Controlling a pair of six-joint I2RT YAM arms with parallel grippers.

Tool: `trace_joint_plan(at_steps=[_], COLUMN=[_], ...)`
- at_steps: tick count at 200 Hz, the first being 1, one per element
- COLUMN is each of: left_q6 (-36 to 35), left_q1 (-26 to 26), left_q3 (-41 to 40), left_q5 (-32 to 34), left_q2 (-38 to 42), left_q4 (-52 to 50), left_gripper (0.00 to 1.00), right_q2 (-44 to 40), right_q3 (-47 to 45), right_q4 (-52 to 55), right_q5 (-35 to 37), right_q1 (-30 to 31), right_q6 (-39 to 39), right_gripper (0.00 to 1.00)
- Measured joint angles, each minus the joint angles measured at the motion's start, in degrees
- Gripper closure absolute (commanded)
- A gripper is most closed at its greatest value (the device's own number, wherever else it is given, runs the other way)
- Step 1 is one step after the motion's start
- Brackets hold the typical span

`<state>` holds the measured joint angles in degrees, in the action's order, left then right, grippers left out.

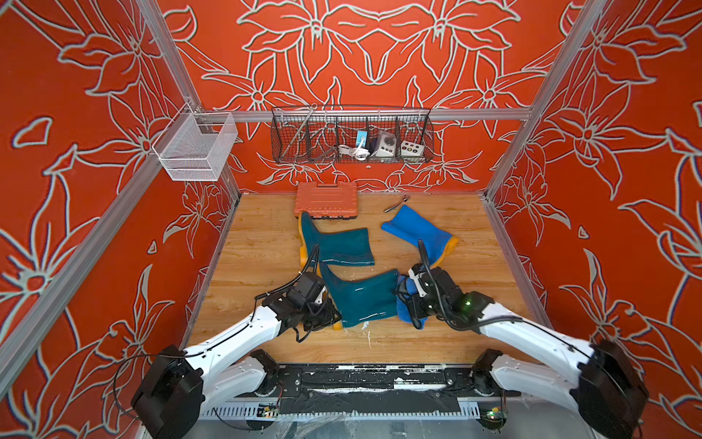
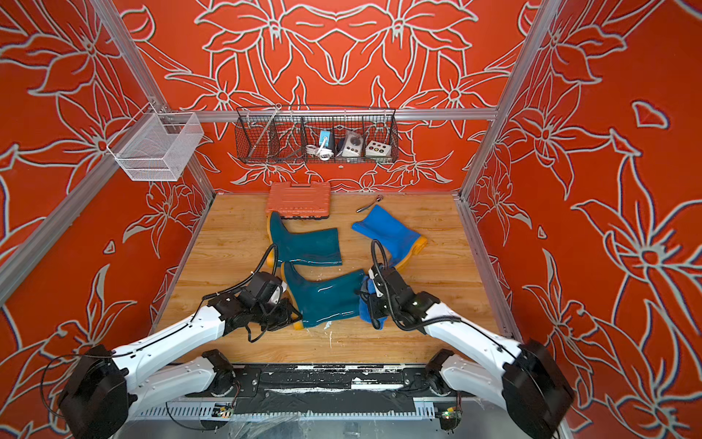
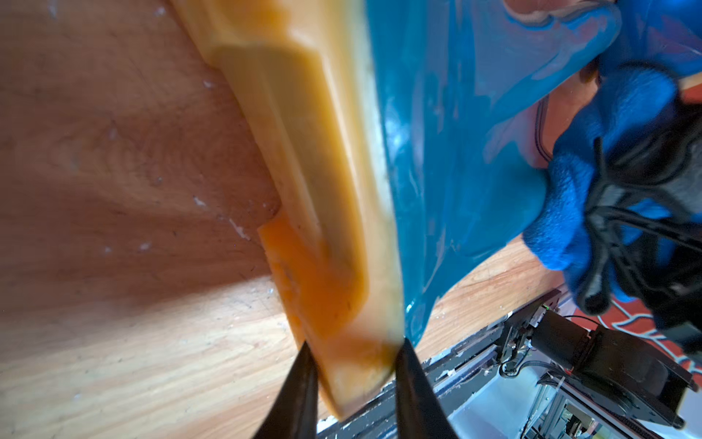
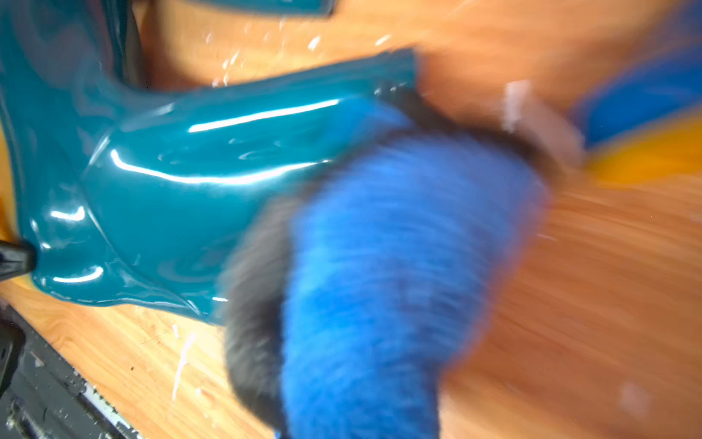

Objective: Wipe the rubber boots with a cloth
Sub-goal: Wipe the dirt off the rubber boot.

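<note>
On the wooden desk [image 1: 258, 243], nearest the arms, the near teal boot [image 1: 361, 300] lies on its side. Its yellow sole [image 3: 304, 190] faces the left arm and its open top faces the right. The left claw [image 3: 357, 376] is clenched on the end of that sole, one finger on each face. The right claw [image 1: 412, 296] is clamped on the fuzzy blue cloth [image 4: 380, 285], which is bunched up against the boot's top end.

From where I stand, the weak point looks to be that left-hand pinch. It has only a thin, smooth bit of sole, so a firm sweep of the cloth toward it could make the boot twist or pop free. The rubber is very glossy, so the boot may skid across the desk rather than stay put. The far teal boot [image 1: 338, 243] lies just beside its toe and could get knocked.

The cloth is balled, so little of it seems to meet the rubber. It sits right at the rim and might slide off onto the desk. The right wrist view is too blurred to judge contact. The bright blue boot [image 1: 418, 232] lies apart, behind the right arm.
</note>
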<state>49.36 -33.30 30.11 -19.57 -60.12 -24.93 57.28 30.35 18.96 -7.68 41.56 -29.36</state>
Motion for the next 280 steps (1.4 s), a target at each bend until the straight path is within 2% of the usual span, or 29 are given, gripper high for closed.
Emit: trace_joint_plan(at_steps=[11, 23, 47, 70, 90, 98, 119, 130, 146, 164, 176, 189, 210, 229, 244, 259, 280], left_q6=[0.04, 0.22, 0.96, 1.51, 1.53, 1.62, 2.10, 2.40, 3.08, 4.13, 4.79, 5.33, 6.01, 6.54, 7.56, 8.79, 10.47], left_q1=[0.00, 0.04, 0.11, 0.35, 0.76, 1.11, 2.27, 2.95, 3.58, 4.26, 4.55, 4.72, 4.98, 6.03, 7.15, 8.07, 8.35], left_q3=[0.00, 0.00, 0.09, 1.27, 2.58, 3.15, 3.69, 3.93, 4.81, 6.21, 7.04, 7.65, 7.96, 7.91, 7.63, 6.93, 5.73], left_q5=[-0.17, -0.59, -1.95, -2.84, -3.61, -4.07, -6.03, -7.58, -9.57, -12.11, -14.08, -16.31, -19.10, -19.91, -20.90, -21.81, -23.28], left_q2=[-0.42, -1.27, -2.89, -4.26, -4.66, -4.66, -4.31, -4.07, -4.02, -4.28, -4.94, -5.75, -6.19, -6.16, -5.57, -4.33, -2.93], left_q4=[0.02, 0.28, 1.66, 1.33, -0.26, -0.85, -1.42, -1.73, -2.75, -3.72, -3.74, -3.48, -3.21, -3.23, -2.64, -1.75, -0.48], left_gripper=[0.91, 0.95, 1.00, 1.00, 1.00, 1.00, 1.00, 1.00, 1.00, 1.00, 1.00, 1.00, 1.00, 1.00, 1.00, 1.00, 1.00], right_q2=[-1.25, 0.57, 13.70, 22.71, 21.92, 20.26, 12.31, 7.65, 2.14, 0.98, 3.89, 8.57, 15.47, 16.37, 14.34, 10.38, 4.24], right_q3=[0.04, 1.20, 10.14, 15.61, 12.35, 9.49, 0.13, -2.64, -3.34, -1.01, 2.40, 6.38, 10.82, 9.99, 7.65, 3.85, -2.80], right_q4=[-0.28, -0.31, -1.46, -4.81, -6.14, -6.62, -7.08, -5.49, -3.91, -4.00, -4.79, -6.60, -9.90, -12.09, -13.57, -13.77, -13.31], right_q5=[0.85, 3.54, 5.77, 6.25, 6.23, 5.16, 1.55, 1.70, 2.14, 6.27, 9.03, 11.04, 12.28, 13.64, 13.79, 13.44, 12.39], right_q1=[2.05, 7.69, 21.77, 26.75, 23.52, 19.45, 3.87, -0.02, 2.21, 11.41, 19.76, 26.16, 31.10, 30.82, 28.22, 21.46, 8.81], right_q6=[-0.24, -0.44, 0.44, 1.57, 1.75, 1.40, 0.02, -0.20, -0.22, 0.39, 1.66, 3.45, 6.62, 8.35, 8.57, 6.99, 3.89], right_gripper=[1.00, 1.00, 1.00, 1.00, 1.00, 1.00, 1.00, 1.00, 1.00, 1.00, 1.00, 1.00, 1.00, 1.00, 1.00, 1.00, 1.00])
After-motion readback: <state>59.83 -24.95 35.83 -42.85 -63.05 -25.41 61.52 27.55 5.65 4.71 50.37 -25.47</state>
